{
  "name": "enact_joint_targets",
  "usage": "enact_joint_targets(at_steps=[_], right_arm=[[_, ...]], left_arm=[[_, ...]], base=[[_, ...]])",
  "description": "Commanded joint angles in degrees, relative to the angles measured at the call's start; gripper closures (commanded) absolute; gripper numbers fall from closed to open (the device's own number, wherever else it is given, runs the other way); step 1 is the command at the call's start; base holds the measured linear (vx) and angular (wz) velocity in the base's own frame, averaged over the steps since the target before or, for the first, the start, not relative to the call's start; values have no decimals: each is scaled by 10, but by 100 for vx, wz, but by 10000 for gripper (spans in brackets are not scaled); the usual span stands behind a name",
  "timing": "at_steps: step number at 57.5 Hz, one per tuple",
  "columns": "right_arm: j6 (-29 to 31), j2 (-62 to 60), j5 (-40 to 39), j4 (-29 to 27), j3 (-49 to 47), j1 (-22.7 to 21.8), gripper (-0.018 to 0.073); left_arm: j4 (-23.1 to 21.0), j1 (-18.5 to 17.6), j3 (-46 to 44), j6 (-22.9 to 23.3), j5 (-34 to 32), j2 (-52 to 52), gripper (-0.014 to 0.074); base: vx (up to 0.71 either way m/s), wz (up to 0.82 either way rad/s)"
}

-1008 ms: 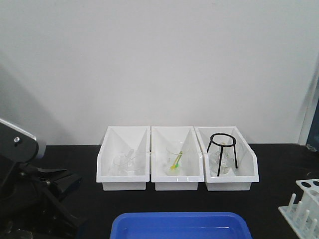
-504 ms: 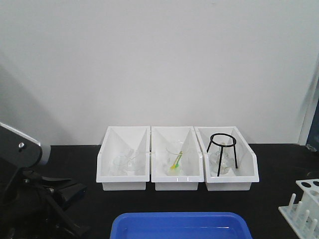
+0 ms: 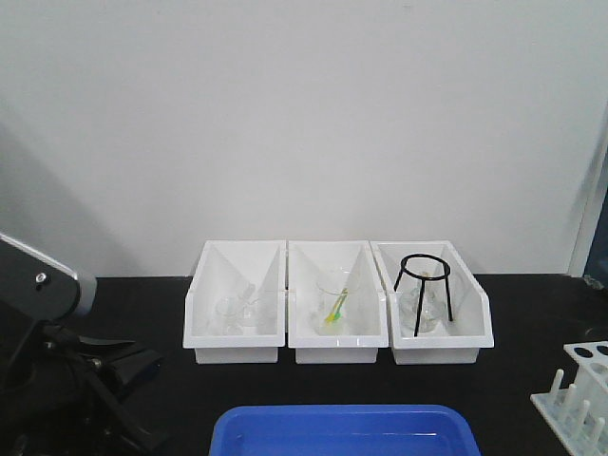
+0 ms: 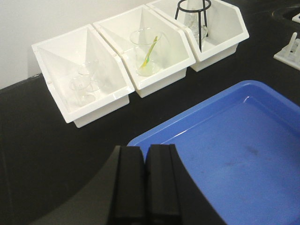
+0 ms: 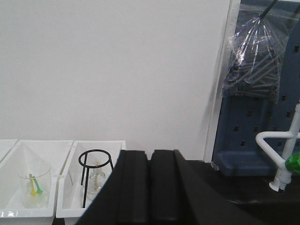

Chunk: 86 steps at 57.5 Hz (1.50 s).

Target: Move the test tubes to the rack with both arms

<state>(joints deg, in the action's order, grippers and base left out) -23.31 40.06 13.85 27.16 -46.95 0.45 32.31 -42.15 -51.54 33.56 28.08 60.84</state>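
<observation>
A plain white wall (image 3: 304, 114) is seen behind a black benchtop (image 3: 532, 323). At the right, a dark blue perforated panel (image 5: 262, 122) is set against the wall, and a clear plastic bag (image 5: 255, 58) of dark items is hung on it. A white tap pipe (image 5: 281, 150) is mounted nearby. Even, soft light is cast throughout.

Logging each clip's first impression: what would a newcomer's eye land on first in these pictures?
Probably the three white bins lined up against the wall, holding glassware, with a black wire tripod in the rightmost one. In front of them sits a bright blue tray, with the white rack at the right edge. The left gripper, shut, hangs over the dark table beside the tray.
</observation>
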Motion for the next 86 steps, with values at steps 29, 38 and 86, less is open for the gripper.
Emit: enact_joint_targets(at_steps=[29, 38, 86], right_arm=[[1, -2, -39, 9, -20, 1, 567], [1, -2, -39, 9, -20, 1, 567], [1, -1, -37, 9, -20, 1, 567]], left_arm=[[-408, 271, 223, -508, -288, -223, 617], [-400, 296, 387, -503, -281, -396, 617], [-354, 369, 548, -436, -211, -619, 617]], base=[[0, 0], [0, 0], [0, 0]])
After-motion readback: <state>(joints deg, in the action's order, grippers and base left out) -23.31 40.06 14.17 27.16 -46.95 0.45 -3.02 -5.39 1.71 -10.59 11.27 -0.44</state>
